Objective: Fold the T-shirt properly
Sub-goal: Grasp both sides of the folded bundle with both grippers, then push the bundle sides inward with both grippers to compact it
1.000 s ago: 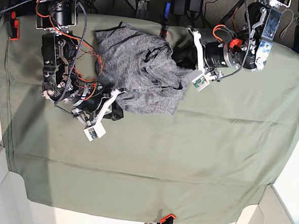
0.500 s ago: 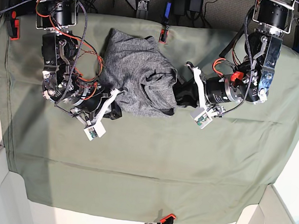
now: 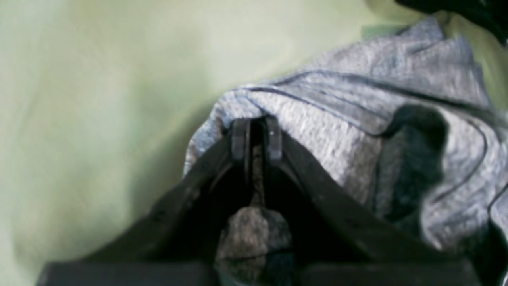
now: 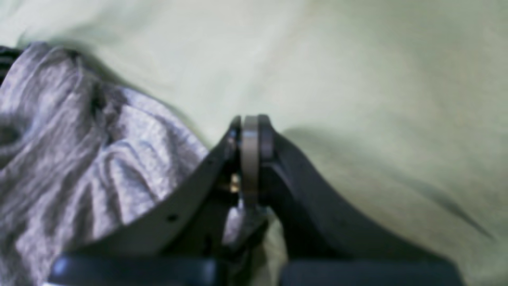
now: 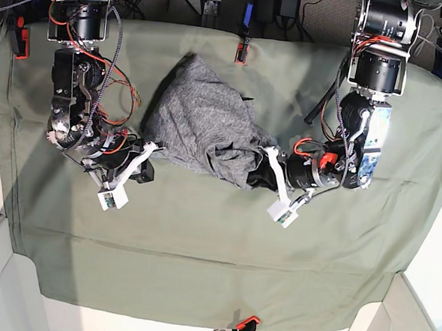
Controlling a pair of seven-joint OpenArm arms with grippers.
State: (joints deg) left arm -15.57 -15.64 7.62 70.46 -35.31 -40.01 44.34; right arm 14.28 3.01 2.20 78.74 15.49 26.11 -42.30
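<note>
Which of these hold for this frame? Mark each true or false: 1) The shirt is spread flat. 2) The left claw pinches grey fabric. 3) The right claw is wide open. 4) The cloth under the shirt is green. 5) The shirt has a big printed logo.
1) False. The shirt lies bunched and creased on the cloth.
2) True. The left claw is closed on a fold of the shirt, with fabric showing between its jaws.
3) False. The right claw is shut, its jaws together with a bit of grey fabric behind them.
4) True. It is olive green.
5) False. Only plain mottled grey shows.
</note>
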